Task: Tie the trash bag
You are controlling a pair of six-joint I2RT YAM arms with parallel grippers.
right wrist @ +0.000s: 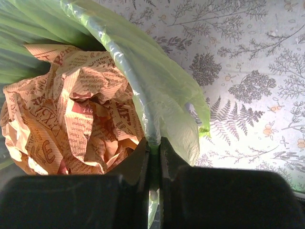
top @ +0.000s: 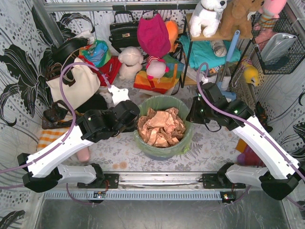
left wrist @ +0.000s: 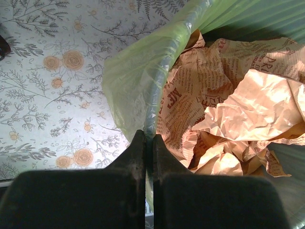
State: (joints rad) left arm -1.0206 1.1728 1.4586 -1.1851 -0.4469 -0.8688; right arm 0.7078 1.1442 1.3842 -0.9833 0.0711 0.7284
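The lime-green trash bag [top: 162,101] stands open at the table's middle, its rim folded outward and crumpled tan printed paper [top: 160,127] filling it. My left gripper [top: 134,122] is at the bag's left rim. In the left wrist view the left gripper [left wrist: 148,138] is shut on the thin green rim film [left wrist: 136,86], with paper [left wrist: 228,105] just to its right. My right gripper [top: 191,116] is at the right rim. The right wrist view has the right gripper [right wrist: 153,142] shut on the trash bag's rim [right wrist: 164,93], paper [right wrist: 71,109] to its left.
A cream tote bag [top: 76,86] with black straps lies at the left. A black handbag [top: 125,31], plush toys [top: 129,62], a shelf rack [top: 214,45] and a wire basket [top: 281,45] crowd the back. An orange striped cloth [top: 50,138] lies beside my left arm.
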